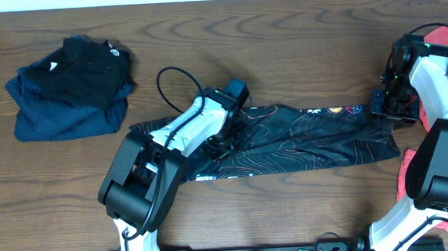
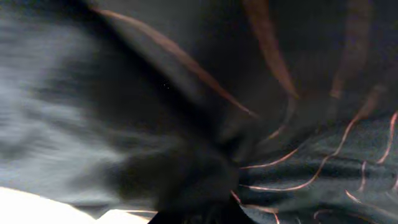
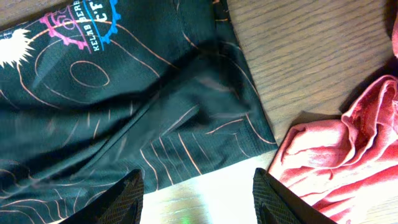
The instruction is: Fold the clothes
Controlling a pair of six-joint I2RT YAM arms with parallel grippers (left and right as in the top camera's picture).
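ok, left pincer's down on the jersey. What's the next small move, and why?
Probably finish smoothing the black jersey with the left pincer, then open it to let go. The left pincer looks shut on bunched fabric mid-garment, while the right hangs open just over the jersey's right edge, beside the coral-red garment. Smoothing out the bunches would let the jersey lie flat.
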